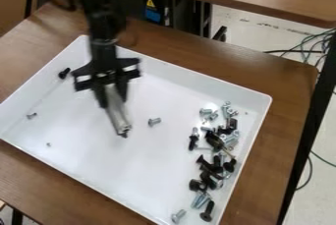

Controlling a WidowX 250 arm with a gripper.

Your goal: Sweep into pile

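Clasping a slim grey rod (118, 116), black gripper (113, 102) above shallow white tray (85, 145) — black-and-silver metal screws (212, 138) seemingly mostly piled along right edge, strays (154, 121) unswept.

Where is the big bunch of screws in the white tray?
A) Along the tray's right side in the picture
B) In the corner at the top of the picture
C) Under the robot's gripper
A, because the pile of black and silver screws lies along the right side of the white tray.
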